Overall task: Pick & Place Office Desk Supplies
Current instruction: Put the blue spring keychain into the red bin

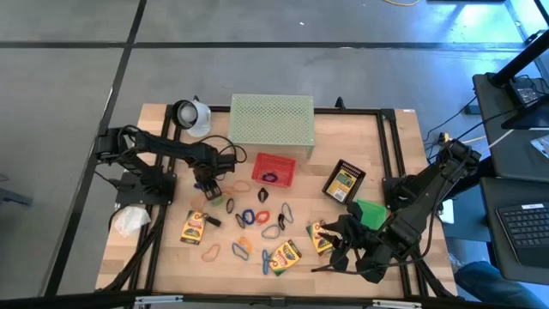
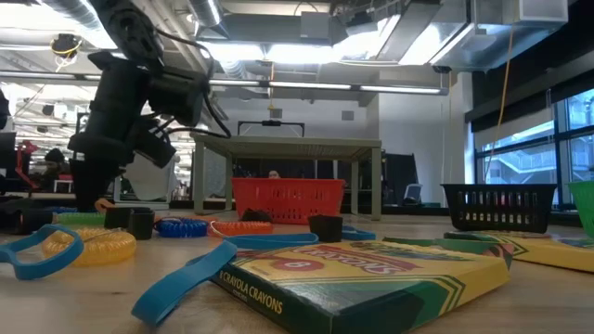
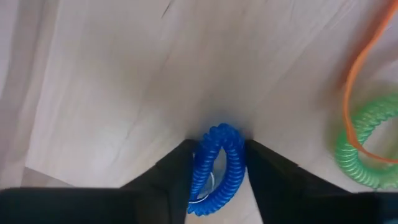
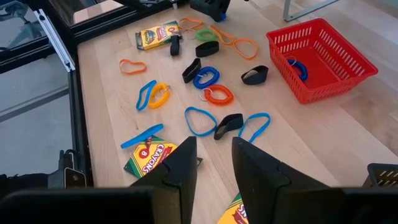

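I find my left gripper [image 3: 217, 165] closing around the blue springy plastic coil loop [image 3: 216, 168] on the wooden tabletop [image 3: 124, 81] beside the red mesh basket [image 1: 274, 168]; light and compliant, best pinched across its coils.

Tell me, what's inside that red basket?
The red basket holds a blue coiled loop close to its near wall. The near wall partly screens the floor, so anything smaller lying there cannot be seen.
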Action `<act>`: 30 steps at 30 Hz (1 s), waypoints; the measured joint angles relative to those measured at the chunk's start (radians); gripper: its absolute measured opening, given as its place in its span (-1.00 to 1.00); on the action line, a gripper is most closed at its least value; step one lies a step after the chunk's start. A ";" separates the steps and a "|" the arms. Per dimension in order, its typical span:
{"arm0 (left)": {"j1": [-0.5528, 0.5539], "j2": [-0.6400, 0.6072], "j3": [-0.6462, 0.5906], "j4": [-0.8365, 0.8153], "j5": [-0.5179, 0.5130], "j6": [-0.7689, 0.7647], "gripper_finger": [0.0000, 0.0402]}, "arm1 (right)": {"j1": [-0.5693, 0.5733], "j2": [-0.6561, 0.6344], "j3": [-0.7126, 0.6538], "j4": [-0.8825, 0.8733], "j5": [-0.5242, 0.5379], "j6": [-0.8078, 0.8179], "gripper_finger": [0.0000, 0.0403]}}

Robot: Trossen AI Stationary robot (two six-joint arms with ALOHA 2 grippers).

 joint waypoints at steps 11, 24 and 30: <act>0.002 -0.003 -0.002 0.000 0.017 0.006 -0.94 | 0.000 0.000 0.000 0.000 0.000 0.000 -0.49; -0.050 -0.049 0.121 -0.103 -0.061 0.008 -0.99 | 0.000 0.000 0.000 0.001 0.000 0.000 -0.49; -0.094 -0.096 0.217 -0.184 -0.123 0.008 -0.99 | 0.000 0.000 0.000 0.001 -0.001 -0.006 -0.49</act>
